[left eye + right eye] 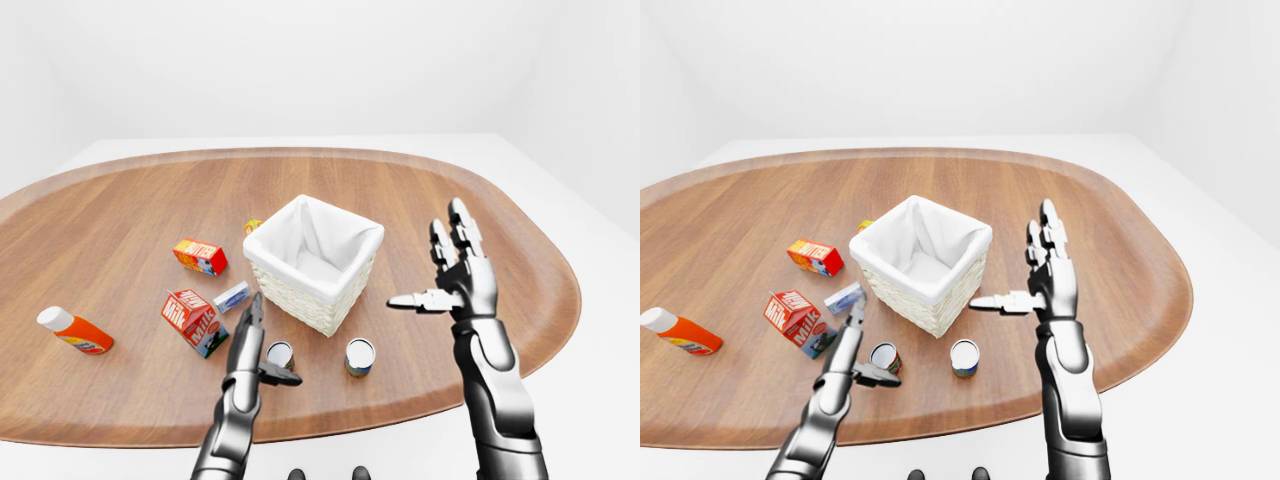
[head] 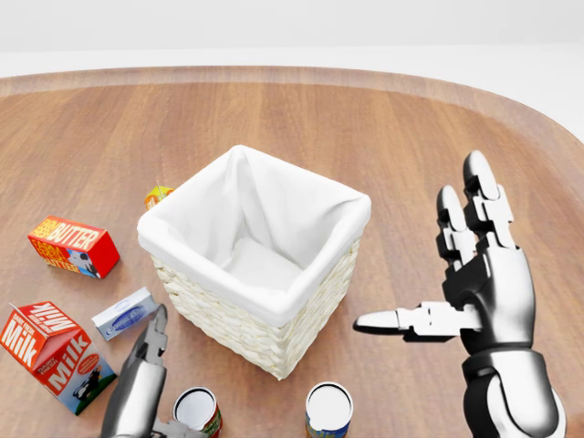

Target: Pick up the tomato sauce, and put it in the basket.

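Close to the near edge of the oval wooden counter (image 1: 480,200), the small red-labelled tomato sauce can (image 2: 198,411) stands upright just beside the spread left hand (image 1: 262,345), which does not yet grip it. It looks rigid, light and smooth-sided, so I would pinch it across its round wall. Further in, the spread right hand (image 1: 452,270) hovers empty beside the white-lined wicker basket (image 1: 313,262); the room is plain white.

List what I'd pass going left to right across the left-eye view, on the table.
Orange bottle → milk carton → butter box → small blue packet → left hand → basket → blue-labelled can → right hand.
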You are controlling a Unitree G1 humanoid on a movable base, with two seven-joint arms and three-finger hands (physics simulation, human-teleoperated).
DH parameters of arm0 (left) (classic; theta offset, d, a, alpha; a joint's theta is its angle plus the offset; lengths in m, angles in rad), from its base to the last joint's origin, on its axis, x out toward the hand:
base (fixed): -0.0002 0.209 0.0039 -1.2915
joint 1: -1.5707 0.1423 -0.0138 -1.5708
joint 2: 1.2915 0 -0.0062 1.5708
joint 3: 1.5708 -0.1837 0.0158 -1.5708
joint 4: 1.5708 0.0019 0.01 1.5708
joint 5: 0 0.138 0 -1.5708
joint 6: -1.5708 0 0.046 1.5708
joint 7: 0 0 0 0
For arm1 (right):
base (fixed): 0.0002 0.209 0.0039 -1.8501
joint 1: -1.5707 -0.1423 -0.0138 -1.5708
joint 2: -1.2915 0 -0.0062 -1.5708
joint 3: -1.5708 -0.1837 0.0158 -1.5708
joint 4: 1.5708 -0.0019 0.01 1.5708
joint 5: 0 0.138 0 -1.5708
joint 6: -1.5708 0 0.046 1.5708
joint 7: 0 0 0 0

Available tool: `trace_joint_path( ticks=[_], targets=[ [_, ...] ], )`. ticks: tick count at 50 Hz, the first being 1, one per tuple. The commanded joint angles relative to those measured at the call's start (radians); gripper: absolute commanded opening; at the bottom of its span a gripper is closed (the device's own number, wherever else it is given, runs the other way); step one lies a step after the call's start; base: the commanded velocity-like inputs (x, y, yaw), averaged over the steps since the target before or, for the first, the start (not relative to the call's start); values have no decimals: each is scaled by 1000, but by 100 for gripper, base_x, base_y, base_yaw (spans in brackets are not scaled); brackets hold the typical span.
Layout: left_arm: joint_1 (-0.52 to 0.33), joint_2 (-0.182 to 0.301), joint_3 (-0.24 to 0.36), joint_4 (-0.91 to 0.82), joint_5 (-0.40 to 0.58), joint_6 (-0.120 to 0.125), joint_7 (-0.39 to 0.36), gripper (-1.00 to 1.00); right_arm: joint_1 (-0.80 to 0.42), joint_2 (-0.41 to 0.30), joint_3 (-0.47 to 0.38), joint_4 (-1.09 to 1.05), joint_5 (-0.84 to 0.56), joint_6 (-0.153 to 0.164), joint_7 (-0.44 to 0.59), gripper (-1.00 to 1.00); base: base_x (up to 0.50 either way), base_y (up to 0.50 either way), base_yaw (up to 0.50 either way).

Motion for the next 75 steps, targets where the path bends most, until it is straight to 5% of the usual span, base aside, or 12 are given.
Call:
trace_joint_path(
  ticks=[1,4,5,15,20,34,36,40,57,64,68,75],
  targets=[
    [-24,-2,-2,38,0,-8,8,100,-3,-1,-2,-3,3,0,-2,100,0,0,0],
    [-22,-2,-3,36,0,-7,8,100,-1,0,0,0,2,0,0,100,0,0,0],
    [-31,0,-2,71,-3,-29,22,100,-1,-1,-1,-4,3,0,-1,100,0,0,0],
    [-28,-3,-5,59,0,-14,13,100,0,0,1,2,2,0,0,100,0,0,0],
    [-43,-1,-4,116,-4,-48,32,100,0,-1,-1,-4,3,0,-1,100,0,0,0],
    [-39,-5,-7,98,-2,-30,21,100,0,1,2,9,0,0,0,100,0,0,0],
    [-49,-4,-7,139,-4,-55,37,100,1,0,1,8,0,0,1,100,0,0,0],
    [-42,-5,-7,114,-3,-38,27,100,-1,-1,0,1,2,0,-1,100,0,0,0],
    [-44,-2,-4,160,-9,-70,49,100,-7,-2,-3,3,3,0,-4,100,0,0,0],
    [-33,-1,-2,123,-13,-47,31,100,-5,-1,-1,5,2,0,-3,100,0,0,0],
    [-51,2,2,185,-21,-84,51,100,-8,-2,-2,10,2,0,-4,100,0,0,0],
    [-66,8,10,217,-28,-92,52,100,-6,-3,-3,5,3,0,-4,100,0,0,0]
  ],
)
